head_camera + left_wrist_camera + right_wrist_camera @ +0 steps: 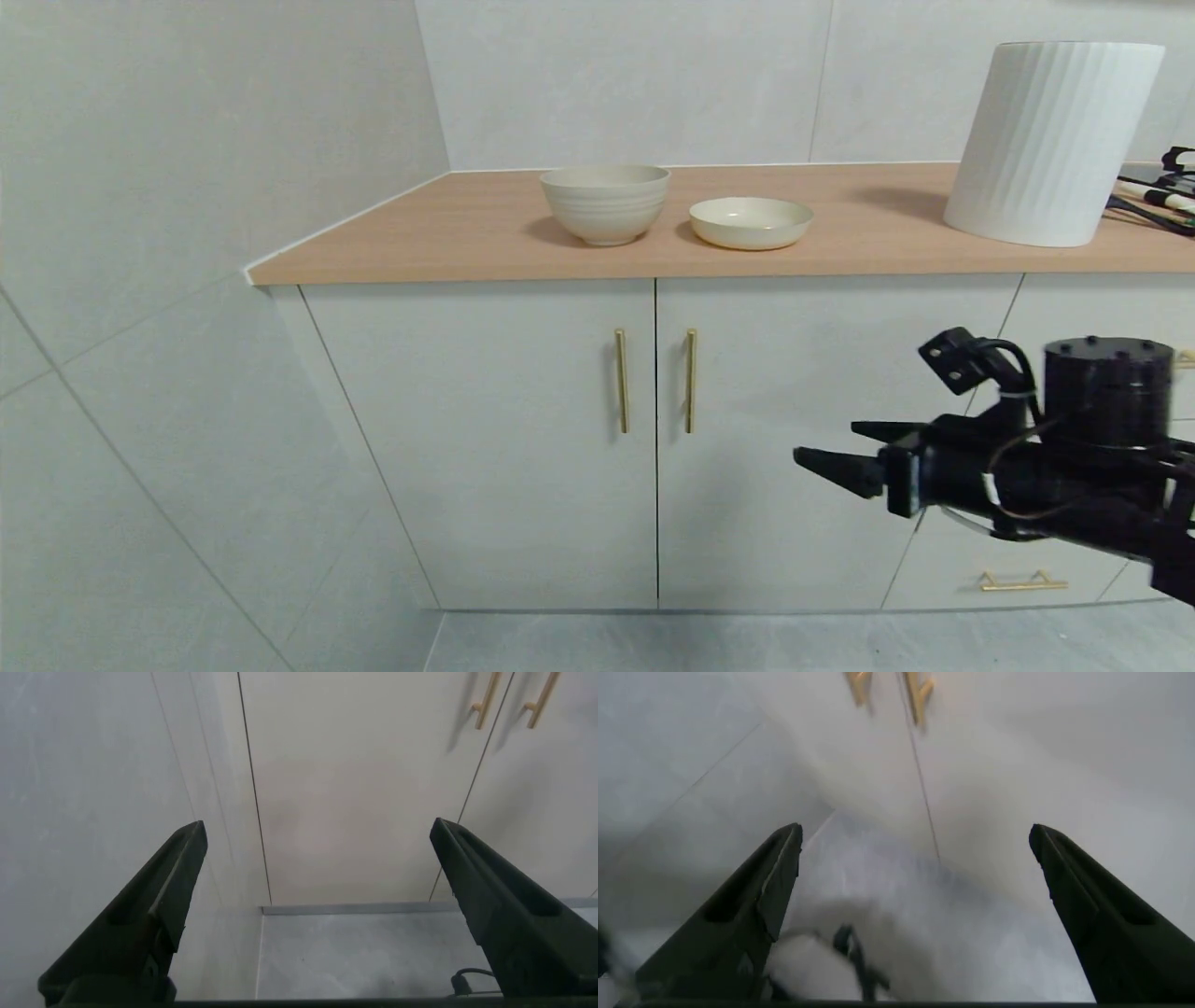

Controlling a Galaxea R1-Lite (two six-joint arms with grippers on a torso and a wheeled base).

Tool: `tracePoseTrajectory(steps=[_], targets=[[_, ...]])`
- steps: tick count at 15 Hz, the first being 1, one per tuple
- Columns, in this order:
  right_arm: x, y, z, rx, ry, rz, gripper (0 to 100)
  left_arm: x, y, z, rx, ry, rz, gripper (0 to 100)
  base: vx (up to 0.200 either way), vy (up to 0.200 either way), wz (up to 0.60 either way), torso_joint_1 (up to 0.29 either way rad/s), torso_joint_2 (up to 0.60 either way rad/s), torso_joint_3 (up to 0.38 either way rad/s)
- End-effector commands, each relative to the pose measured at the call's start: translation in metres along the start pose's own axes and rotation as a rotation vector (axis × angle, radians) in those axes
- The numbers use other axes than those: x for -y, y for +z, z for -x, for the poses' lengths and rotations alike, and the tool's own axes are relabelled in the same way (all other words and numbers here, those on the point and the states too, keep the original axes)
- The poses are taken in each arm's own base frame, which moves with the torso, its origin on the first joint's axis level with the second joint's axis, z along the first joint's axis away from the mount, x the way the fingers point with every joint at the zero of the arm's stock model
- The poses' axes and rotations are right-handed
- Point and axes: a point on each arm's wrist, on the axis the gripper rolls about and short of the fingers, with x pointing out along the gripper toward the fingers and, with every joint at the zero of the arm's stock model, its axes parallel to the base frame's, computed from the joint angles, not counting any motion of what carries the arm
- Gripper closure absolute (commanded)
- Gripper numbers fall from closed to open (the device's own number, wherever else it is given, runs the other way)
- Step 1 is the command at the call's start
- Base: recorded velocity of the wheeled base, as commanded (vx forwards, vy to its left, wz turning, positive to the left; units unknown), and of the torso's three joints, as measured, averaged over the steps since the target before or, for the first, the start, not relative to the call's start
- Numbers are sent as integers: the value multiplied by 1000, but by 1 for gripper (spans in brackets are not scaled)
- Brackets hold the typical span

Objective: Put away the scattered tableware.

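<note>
**Kitchen corner, seen facing the base cabinet.**

- **Right claw** (843,448): held low in front of the pale cabinet doors (485,439), with its fingers spread apart and nothing between them.
- **Left claw** (318,835): fingers also wide apart and empty, pointed at the foot of the cabinet where it meets the grey floor (355,952).
- **Bowl** (605,203) and **shallow dish** (751,222): side by side without touching on the wooden countertop (420,233). Both are well above the right claw and off to its left, and the dish is the nearer of the two.
- **Brass handles** (621,380): two upright bars left of the right claw and slightly higher.
- **White ribbed cylinder** (1050,140): stands on the countertop high above the right claw, a little to its right.
- **Tiled walls** (187,187): pale, closing the corner far to the claw's left.
</note>
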Motion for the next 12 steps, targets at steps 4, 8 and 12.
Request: tracePoseTrajectory(steps=[4,8,12], targets=[[8,5,-103,5,59,-71,0,0,0,0,-2,0,0,0,0,0,0,0,0,0],[9,14,-128,41,77,-115,0,0,0,0,-2,0,-1,0,0,0,0,0,0,0],[2,21,-136,48,149,-247,0,0,0,0,-2,1,-8,0,0,0,0,0,0,0]])
